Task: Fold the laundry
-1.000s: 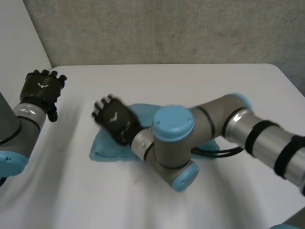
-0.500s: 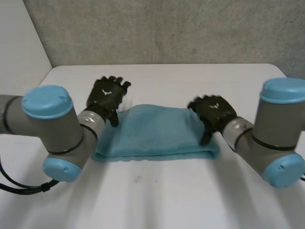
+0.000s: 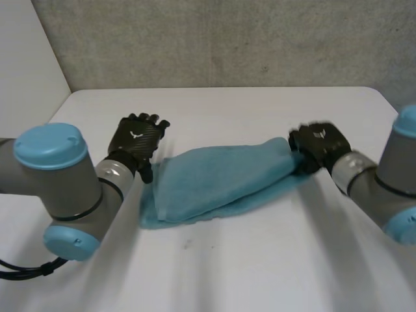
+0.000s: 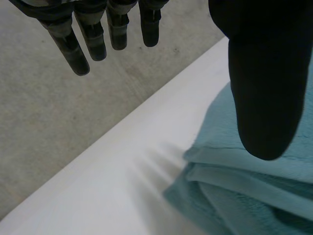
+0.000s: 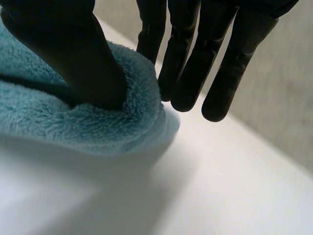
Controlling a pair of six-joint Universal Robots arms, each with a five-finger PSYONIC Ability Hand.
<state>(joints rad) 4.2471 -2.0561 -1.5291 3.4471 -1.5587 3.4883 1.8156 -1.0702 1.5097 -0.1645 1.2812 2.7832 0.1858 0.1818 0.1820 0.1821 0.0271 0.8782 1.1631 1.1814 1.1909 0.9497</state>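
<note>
Blue towel [image 3: 221,179] is lying folded at centre of head view on white table [image 3: 260,266], running slantwise from lower left up toward mid right. Layers aren't sitting flush: a lower layer is peeking out along the near edge.

R end of towel: right hand [image 3: 318,146] is gripping it at mid right of frame. Right wrist view: thumb [image 5: 63,44] is pressing down into the thick fold of the towel [image 5: 73,122], and straight fingers [image 5: 188,58] are reaching past the towel's end on the far side, so the fold is being pinched between thumb and fingers. Towel end is riding a bit off the table here, w/ shadow beneath.

L end: left hand [image 3: 135,144] is hovering at centre left, just beside the towel's far L corner. Left wrist view: fingers [image 4: 83,44] are hanging straight and spread, holding nothing; thumb [image 4: 264,73] is hanging above the towel's [image 4: 244,191] stacked edges. Contact: can't tell.

Left arm [image 3: 58,182] is coming in from lower left, right arm [image 3: 383,188] from lower right. Grey wall [image 3: 227,39] is running along the top.
</note>
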